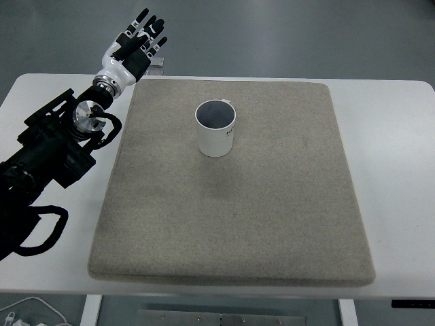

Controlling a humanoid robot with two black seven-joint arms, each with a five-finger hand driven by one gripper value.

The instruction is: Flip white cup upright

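Note:
The white cup [217,128] stands upright on the grey mat [231,217], its open mouth facing up and a dark inside showing. It sits a little behind the mat's middle. My left hand [138,41] is raised past the mat's far left corner, well away from the cup, with its fingers spread and nothing in them. Its black arm [54,146] runs in from the left edge over the table. The right arm does not show.
The mat covers most of the white table [394,136]. Bare table strips lie to the left and right of it. A white cable [27,309] lies by the bottom left corner. Grey floor lies beyond the table's far edge.

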